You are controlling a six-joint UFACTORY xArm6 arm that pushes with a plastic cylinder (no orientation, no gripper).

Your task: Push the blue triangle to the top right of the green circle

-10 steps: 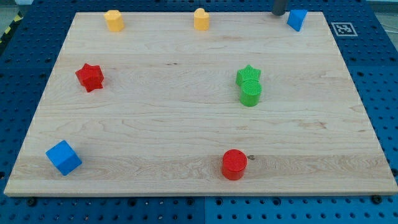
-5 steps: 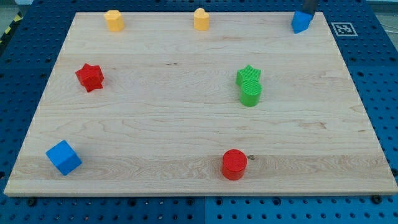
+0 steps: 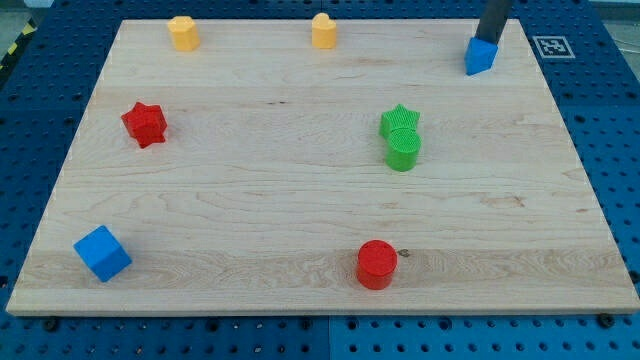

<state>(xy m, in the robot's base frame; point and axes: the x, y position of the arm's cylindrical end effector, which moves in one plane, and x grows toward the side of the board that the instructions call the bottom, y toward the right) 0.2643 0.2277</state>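
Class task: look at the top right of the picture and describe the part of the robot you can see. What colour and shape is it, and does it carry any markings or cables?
Only a short stretch shows: a straight, plain dark grey rod entering from the view's top. My tip sits just above the blue triangle. No markings, cables or joints are visible; the rest of the arm is out of view.

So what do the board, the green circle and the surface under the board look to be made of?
The board: pale wood, matte, with visible grain lines. The green circle: likely plastic, perhaps 3D-printed, given its fine ribbed texture and uniform colour; not certain. The surface underneath: a blue panel with a regular grid of holes, looking like painted metal or plastic pegboard; can't tell which.
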